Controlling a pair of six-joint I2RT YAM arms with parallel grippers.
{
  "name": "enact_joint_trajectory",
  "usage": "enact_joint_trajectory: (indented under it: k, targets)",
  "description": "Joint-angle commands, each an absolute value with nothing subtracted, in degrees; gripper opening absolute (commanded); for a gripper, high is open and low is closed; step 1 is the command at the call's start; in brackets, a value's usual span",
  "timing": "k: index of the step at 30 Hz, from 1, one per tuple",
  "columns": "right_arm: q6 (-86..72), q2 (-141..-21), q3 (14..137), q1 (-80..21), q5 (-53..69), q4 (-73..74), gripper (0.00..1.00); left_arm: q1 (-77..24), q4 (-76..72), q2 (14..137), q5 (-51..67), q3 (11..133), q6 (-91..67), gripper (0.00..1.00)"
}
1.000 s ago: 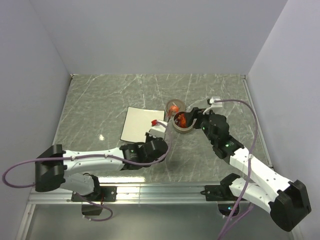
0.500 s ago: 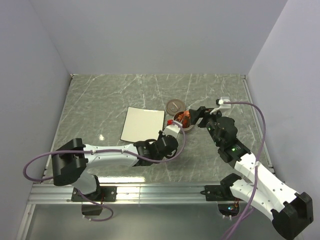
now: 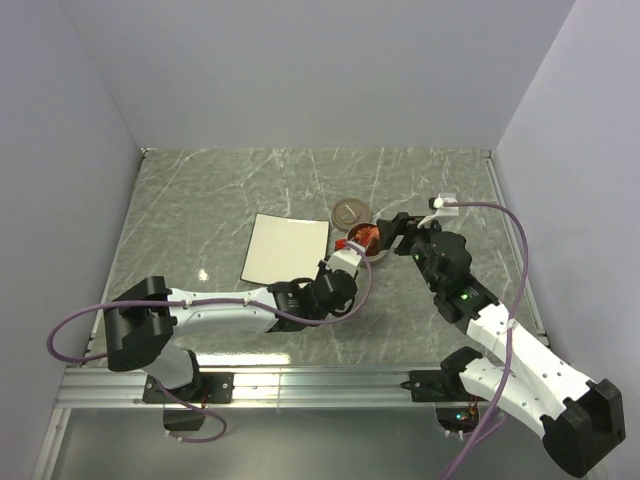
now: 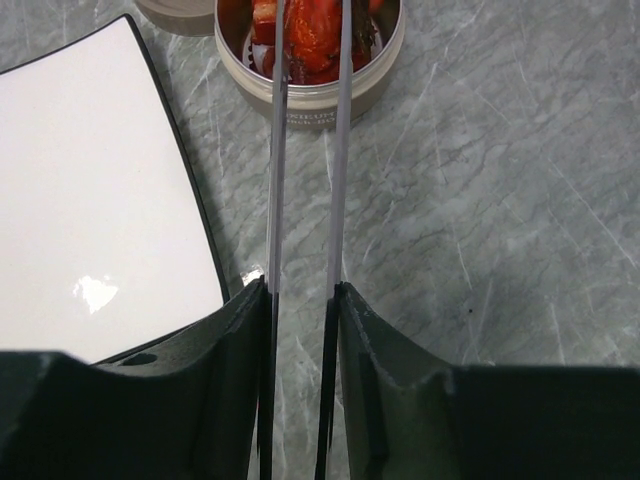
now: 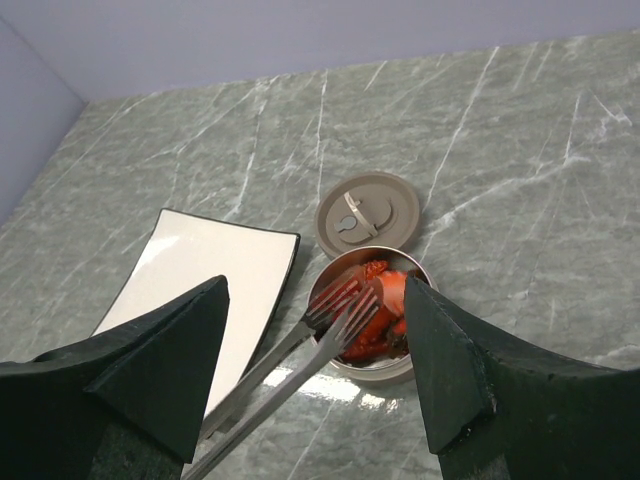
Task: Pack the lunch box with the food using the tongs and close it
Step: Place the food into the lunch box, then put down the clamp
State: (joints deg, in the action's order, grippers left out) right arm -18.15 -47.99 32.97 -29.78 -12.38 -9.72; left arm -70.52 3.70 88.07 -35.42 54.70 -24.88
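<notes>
Roughly at the middle of the overhead frame, just right of centre: the lunch box (image 3: 368,246), a round silver tin standing open on the grey marbled tabletop (image 3: 200,200). Inside it, heaped red-orange and brown, the food (image 4: 312,35). Just above and left of the tin, flat on the tabletop and just beside its rim, the greyish-brown lid (image 3: 349,212), with a small catch showing on its face in the right wrist view. To the left of both, a white square plate (image 3: 286,250) with a dark edge.

Gripped in the left claw (image 4: 302,295): the tongs (image 4: 306,170), pinched narrow between the two dark fingers (image 4: 215,400), one slender arm against each finger, with a thin gap between the arms. Running straight up the left wrist frame from there, tips down in the tin among the food. Seen from the right wrist as two forked ends in the lower middle of the frame, resting on the red pieces. Cannot tell whether any piece is pinched between the tips.

At the right of the tin in the overhead frame, the right claw (image 3: 392,228), spread wide and holding nothing, near the tin, its fingers rising from the lower corners of its own view on either side of tin and lid
</notes>
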Motion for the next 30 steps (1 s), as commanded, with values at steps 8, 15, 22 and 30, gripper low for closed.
enact_joint_trajectory:
  k: [8, 15, 22, 30]
  targets:
    - [-18.02, -48.69, 33.22, -29.27, -11.95, -10.9, 0.78, -70.31, 1.23, 87.89, -36.91, 57.22, -25.22, 0.39]
    - [-18.02, -48.95, 33.13, -29.18, -11.95, -11.25, 0.78, -70.31, 1.76, 84.82, -42.71, 55.29, -26.54, 0.38]
    - [-18.11, -49.75, 33.31, -28.83, -11.78, -11.86, 0.78, -66.54, 0.97, 76.47, -43.95, 49.14, -26.72, 0.38]
    - [-18.02, -54.66, 36.12, -27.69, -9.85, -13.53, 0.78, -49.15, -2.19, 68.74, -42.01, 40.97, -26.55, 0.38]
